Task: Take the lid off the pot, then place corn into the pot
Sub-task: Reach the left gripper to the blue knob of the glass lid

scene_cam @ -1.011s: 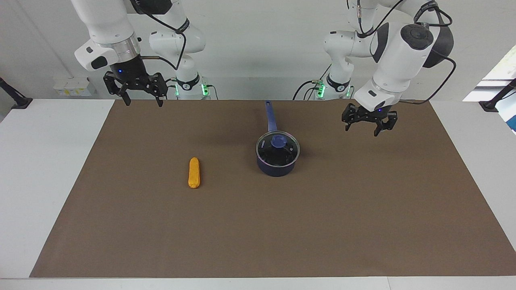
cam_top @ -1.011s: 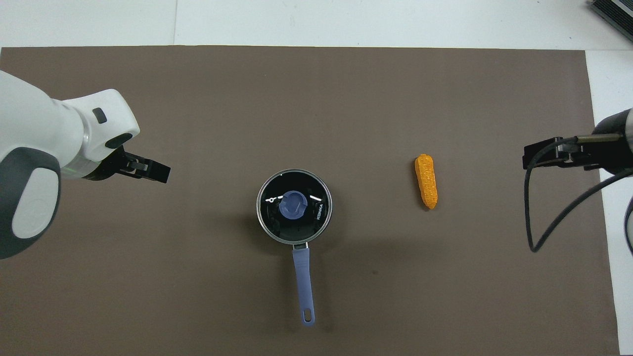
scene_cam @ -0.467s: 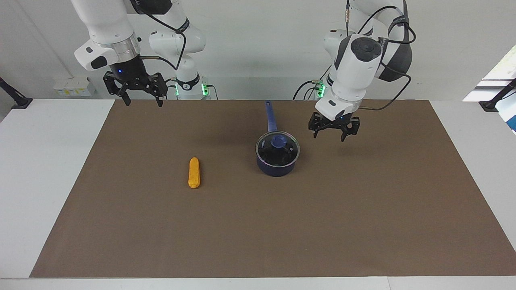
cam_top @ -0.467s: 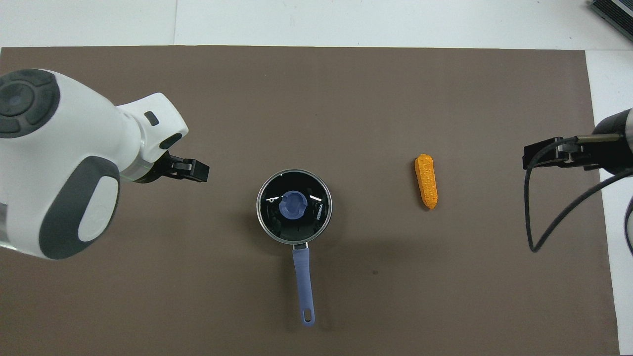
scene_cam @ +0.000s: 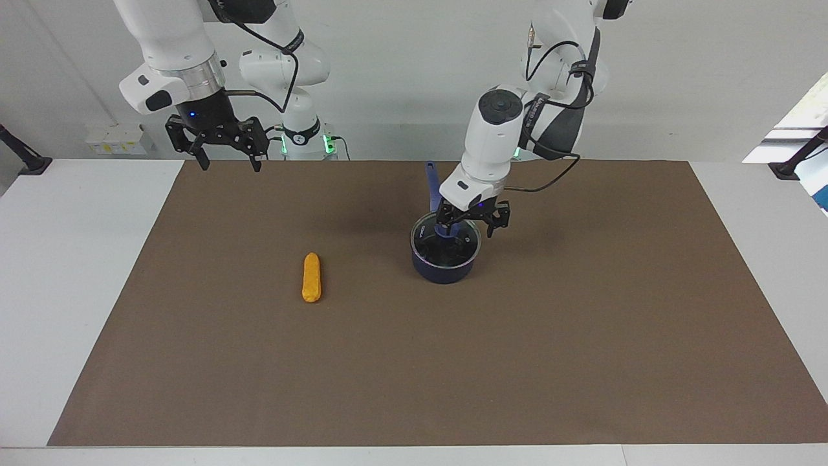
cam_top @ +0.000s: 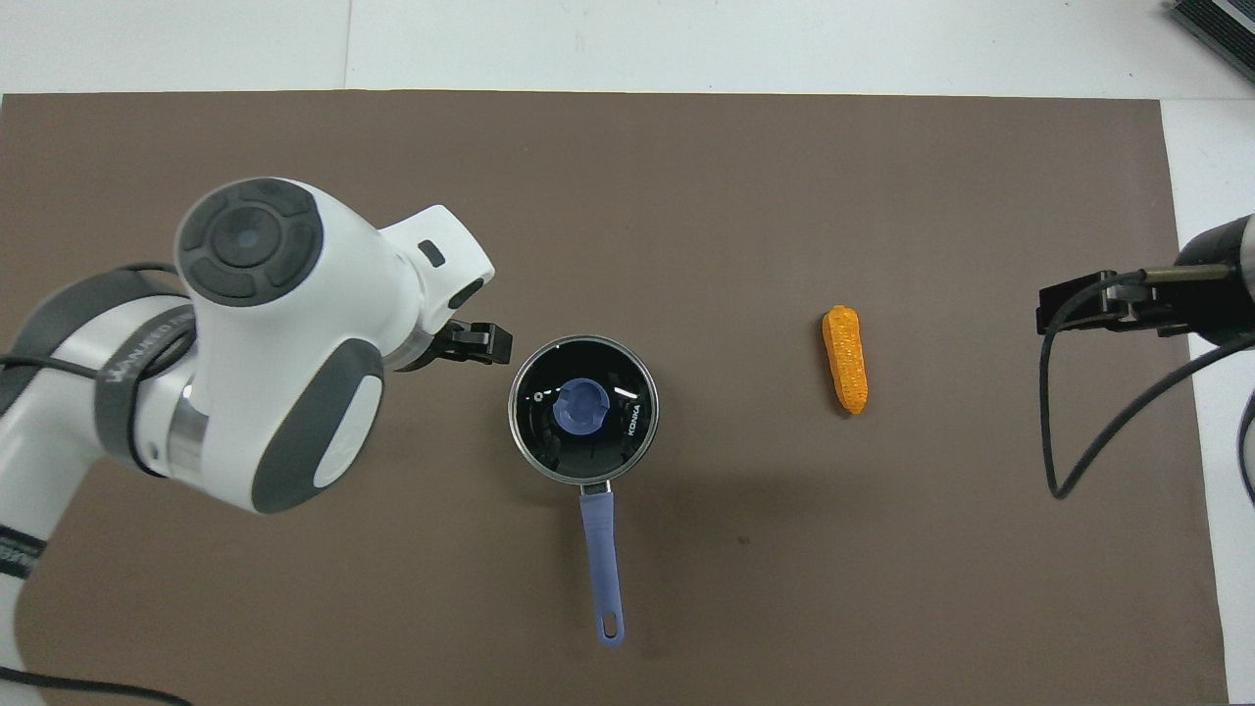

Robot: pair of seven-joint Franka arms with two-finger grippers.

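The dark blue pot stands mid-mat with its long handle pointing toward the robots. The glass lid sits on the pot, and its blue knob shows free in the overhead view. My left gripper hangs open just above the pot's rim, on the side toward the left arm's end, and holds nothing. The orange corn lies flat on the mat toward the right arm's end. Near the robots at that end, my right gripper waits open and empty, high over the mat's edge.
A brown mat covers most of the white table. The left arm's bulky white wrist hides the mat beside the pot in the overhead view. A black cable loops below the right gripper.
The left arm has swung from its own end of the table to the pot, gripper still open. The right arm, pot, lid and corn have not moved.
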